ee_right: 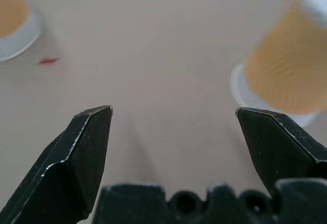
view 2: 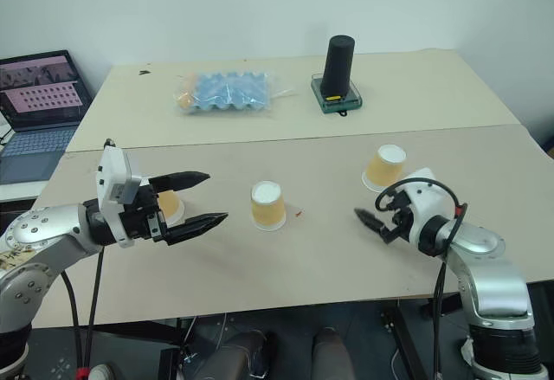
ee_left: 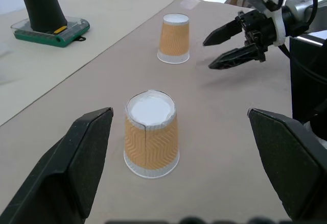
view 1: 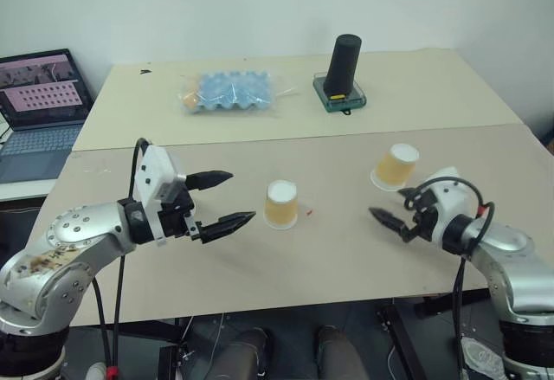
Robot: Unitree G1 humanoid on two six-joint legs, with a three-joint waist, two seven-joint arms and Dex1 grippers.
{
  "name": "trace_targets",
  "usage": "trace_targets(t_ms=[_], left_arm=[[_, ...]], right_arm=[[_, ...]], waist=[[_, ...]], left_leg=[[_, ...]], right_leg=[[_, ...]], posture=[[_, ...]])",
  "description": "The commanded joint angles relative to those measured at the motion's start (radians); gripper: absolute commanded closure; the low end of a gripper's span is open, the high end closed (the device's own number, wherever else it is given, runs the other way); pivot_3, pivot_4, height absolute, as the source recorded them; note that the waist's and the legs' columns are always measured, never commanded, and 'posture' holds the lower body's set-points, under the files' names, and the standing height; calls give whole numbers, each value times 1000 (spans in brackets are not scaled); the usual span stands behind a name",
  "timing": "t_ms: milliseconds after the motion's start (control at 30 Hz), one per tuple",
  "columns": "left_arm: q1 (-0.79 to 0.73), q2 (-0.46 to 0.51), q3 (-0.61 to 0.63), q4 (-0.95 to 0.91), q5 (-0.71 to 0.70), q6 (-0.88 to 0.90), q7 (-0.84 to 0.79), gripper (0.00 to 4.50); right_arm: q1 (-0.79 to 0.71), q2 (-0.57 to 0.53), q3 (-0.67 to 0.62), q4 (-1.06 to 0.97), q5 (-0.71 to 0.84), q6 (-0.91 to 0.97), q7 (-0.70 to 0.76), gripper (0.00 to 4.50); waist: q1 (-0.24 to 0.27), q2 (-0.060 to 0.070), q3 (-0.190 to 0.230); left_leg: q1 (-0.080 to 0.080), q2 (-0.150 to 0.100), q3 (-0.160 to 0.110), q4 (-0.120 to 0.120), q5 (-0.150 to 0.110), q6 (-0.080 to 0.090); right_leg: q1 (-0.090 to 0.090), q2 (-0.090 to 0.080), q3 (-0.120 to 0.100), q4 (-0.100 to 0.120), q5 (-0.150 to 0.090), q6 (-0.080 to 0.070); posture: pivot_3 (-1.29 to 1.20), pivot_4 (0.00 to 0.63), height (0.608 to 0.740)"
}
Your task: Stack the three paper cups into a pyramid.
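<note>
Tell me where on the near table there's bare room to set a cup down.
Bare tabletop lies between the middle cup and the right cup, and along the near edge in front of both. It is tighter at the left, where the left gripper hovers open by the third cup, and around the open right gripper.

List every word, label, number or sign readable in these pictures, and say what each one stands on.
No text can be read.
Laptop screen: rows of small marks on pink, too small to read.
Green-based case under the black cylinder: a yellow patch, no legible lettering.
Paper cups: zigzag pattern, no print.
Blue egg tray: no visible label.
</note>
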Motion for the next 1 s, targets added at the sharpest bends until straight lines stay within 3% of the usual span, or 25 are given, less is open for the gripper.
trace_targets(t_ms=[33,367,1000], left_arm=[[-22,5,-1,-17,-13,-6,-11,0],[-48,8,-12,6,-9,-5,-33,0],[-33,8,8,0,-13,-3,-13,0]], right_arm=[[-24,39,-6,-28,-79,-39,-157,13],[-209,160,-6,148,-164,-200,-379,13],[-289,219,-20,365,-78,-290,-362,13]], waist=[[2,0,0],[-3,0,0],[-17,0,0]], left_leg=[[0,0,0,0,0,0],[0,1,1,0,3,-4],[1,3,1,0,5,-8]], right_leg=[[0,0,0,0,0,0],[0,3,1,0,1,-1],[0,5,2,0,2,-3]], posture=[[0,150,728],[0,150,728],[0,150,728]])
